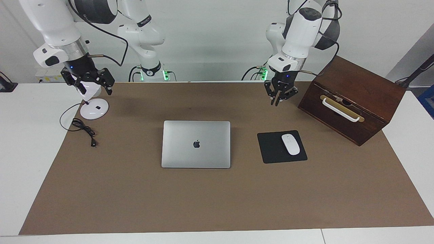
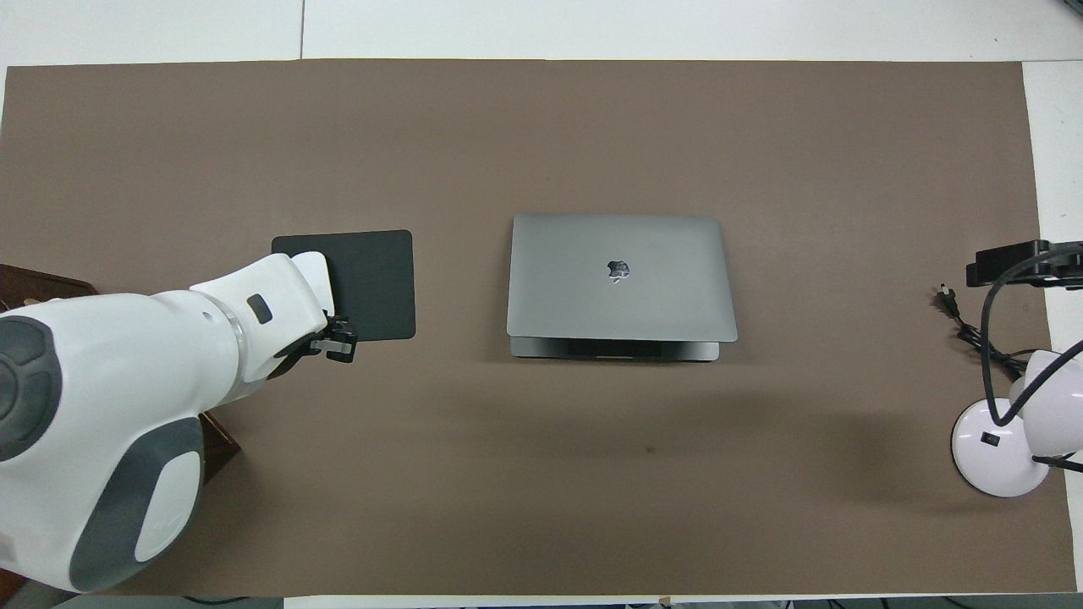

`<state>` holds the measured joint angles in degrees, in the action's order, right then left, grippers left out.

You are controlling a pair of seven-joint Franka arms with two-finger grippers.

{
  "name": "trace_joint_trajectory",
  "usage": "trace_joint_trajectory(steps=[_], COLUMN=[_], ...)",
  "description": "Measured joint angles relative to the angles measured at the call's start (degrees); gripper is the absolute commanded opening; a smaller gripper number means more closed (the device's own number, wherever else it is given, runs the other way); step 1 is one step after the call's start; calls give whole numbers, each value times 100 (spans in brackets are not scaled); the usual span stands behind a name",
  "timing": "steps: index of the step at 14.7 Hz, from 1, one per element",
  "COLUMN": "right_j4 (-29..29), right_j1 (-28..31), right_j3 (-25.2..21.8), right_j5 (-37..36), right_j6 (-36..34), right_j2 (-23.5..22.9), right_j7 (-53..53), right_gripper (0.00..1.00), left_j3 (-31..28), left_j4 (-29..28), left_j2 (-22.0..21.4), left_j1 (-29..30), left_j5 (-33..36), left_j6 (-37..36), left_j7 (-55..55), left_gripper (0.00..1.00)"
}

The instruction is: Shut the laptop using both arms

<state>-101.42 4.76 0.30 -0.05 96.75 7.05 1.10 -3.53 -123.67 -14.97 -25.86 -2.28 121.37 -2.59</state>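
The laptop (image 1: pixel 196 144) lies shut; risk: left gripper (image 1: pixel 280 95), fingers slightly parted and empty, clips the wooden box (image 1: pixel 352 100); right gripper (image 1: pixel 89 82), spread wide, hits the lamp (image 1: pixel 91 101).

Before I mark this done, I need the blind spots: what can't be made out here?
- Mouse, overhead view: mostly under the left arm.
- Box, overhead view: nearly all covered by that arm and cut by the edge; the left gripper hangs beside it.
- Right gripper, open over the lamp: cut off by the edge in the overhead view; in the facing view it hides part of the lamp head.
- Laptop: lid down, so screen and keys are hidden.
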Motion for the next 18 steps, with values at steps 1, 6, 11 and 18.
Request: trace_joint_trajectory(steps=[1, 6, 11, 18], right_j4=[2, 45, 192, 240], right_j1=[8, 8, 11, 16], right_j3=[-4, -10, -14, -29], right_j5=[0, 0, 0, 0], right_j6=[7, 35, 45, 84], right_j2=[1, 28, 52, 64], right_j7=[87, 149, 149, 149], right_gripper=[100, 100, 100, 100], left_j3=[-2, -8, -16, -18], left_j4=[112, 487, 887, 1259], left_j2=[-15, -56, -83, -58], left_j1=[93, 722, 1329, 2054], left_j5=[2, 8, 8, 8], left_j6=[-194, -743, -1167, -1737], left_j7=[18, 377, 568, 574], left_gripper=[100, 100, 100, 100])
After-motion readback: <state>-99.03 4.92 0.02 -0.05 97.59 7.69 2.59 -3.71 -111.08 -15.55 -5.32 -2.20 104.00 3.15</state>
